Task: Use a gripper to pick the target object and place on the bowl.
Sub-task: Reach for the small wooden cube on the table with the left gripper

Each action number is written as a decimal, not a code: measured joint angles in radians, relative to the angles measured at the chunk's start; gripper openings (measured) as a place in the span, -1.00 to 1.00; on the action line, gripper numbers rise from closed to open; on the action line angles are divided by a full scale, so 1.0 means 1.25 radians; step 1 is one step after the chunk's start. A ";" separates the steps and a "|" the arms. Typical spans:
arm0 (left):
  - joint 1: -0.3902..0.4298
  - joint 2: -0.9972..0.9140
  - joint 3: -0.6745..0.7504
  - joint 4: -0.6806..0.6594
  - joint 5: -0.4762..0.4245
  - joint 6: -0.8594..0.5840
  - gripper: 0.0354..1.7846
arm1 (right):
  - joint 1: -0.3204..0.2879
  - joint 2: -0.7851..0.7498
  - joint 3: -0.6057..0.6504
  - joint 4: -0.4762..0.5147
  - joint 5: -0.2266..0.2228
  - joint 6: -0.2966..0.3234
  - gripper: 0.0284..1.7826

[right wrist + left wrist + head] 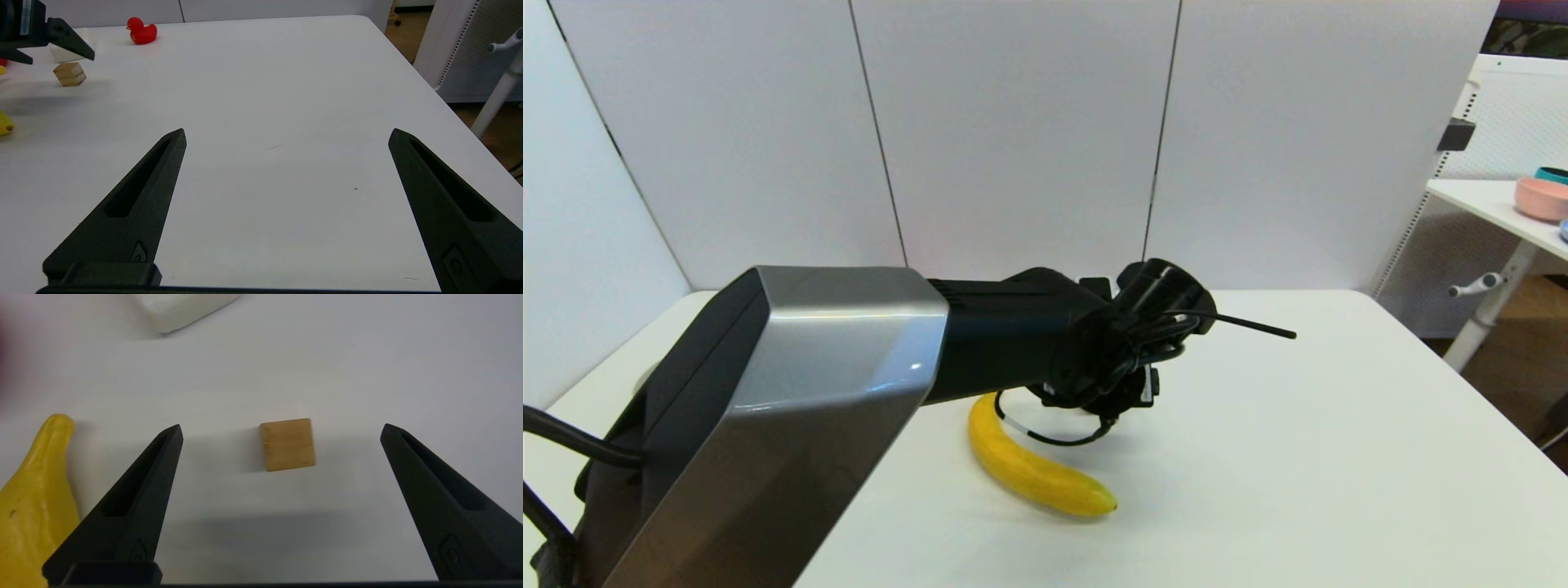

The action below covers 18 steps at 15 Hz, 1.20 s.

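Small tan layered wooden cube (288,444): rigid, light; grip 2 flat opposite sides. Left pincer (282,430) released, straddling above.

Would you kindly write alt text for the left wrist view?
The open left gripper hovers over a small wooden cube lying on the white table between its fingers. A banana lies beside one finger.

The white worktop (1298,457) carries a yellow banana (1029,465), a small wooden cube (287,444), a white block (179,308) near it, and a red duck (141,31) farther off.
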 joint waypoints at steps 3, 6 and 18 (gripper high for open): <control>-0.010 0.001 0.000 0.044 0.024 -0.037 0.91 | 0.000 0.000 0.000 0.000 0.000 0.000 0.92; -0.021 0.008 0.000 0.062 0.027 -0.046 0.91 | 0.000 0.000 0.000 0.000 0.000 0.000 0.92; -0.028 0.039 -0.006 0.008 0.034 0.002 0.91 | 0.000 0.000 0.000 0.000 0.000 0.000 0.92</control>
